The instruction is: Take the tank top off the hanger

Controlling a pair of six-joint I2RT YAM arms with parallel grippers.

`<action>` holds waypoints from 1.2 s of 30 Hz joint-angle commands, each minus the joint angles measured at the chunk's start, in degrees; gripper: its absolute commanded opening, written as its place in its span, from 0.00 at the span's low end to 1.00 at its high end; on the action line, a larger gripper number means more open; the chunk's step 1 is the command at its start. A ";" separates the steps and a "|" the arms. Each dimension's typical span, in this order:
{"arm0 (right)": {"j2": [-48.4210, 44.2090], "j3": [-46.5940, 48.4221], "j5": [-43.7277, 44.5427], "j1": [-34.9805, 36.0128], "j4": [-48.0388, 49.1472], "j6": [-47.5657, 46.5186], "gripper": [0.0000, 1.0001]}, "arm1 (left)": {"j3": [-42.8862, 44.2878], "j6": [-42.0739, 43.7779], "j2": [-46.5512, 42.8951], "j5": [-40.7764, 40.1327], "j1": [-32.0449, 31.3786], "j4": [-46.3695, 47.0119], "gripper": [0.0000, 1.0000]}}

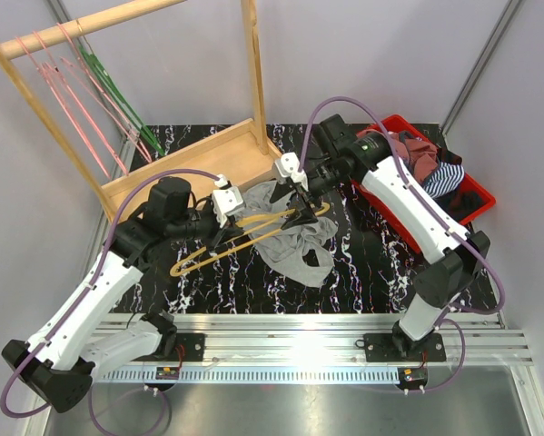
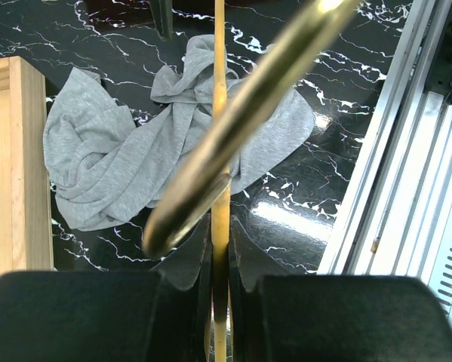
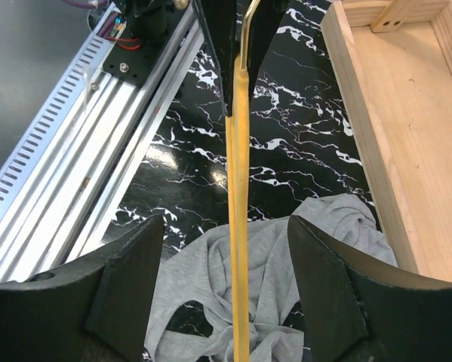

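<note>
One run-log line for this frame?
left end effector: shut on hanger | right end effector: open around hanger | tank top: heaped on table

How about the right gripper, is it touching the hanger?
Apart. The right wrist view shows the hanger passing between the right gripper's fingers with gaps either side.

Hanger (image 3: 238, 188) crosses mid-table — rack base (image 1: 185, 162) walls rear.

Blurred: hanger (image 2: 241, 121) hook. Cut off below: tank top (image 3: 267, 279).
</note>
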 commanded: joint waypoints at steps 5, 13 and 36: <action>-6.25 -1.25 -6.52 0.72 26.75 32.38 0.71 | 1.02 -1.04 -0.25 1.23 -0.35 4.50 0.00; -10.04 -5.49 -1.43 4.76 37.33 46.84 0.75 | 0.32 -4.21 0.54 1.58 -0.44 7.40 0.00; -5.47 1.18 2.44 7.49 29.45 40.70 0.32 | -1.00 -3.77 -0.95 2.98 -0.71 8.11 0.00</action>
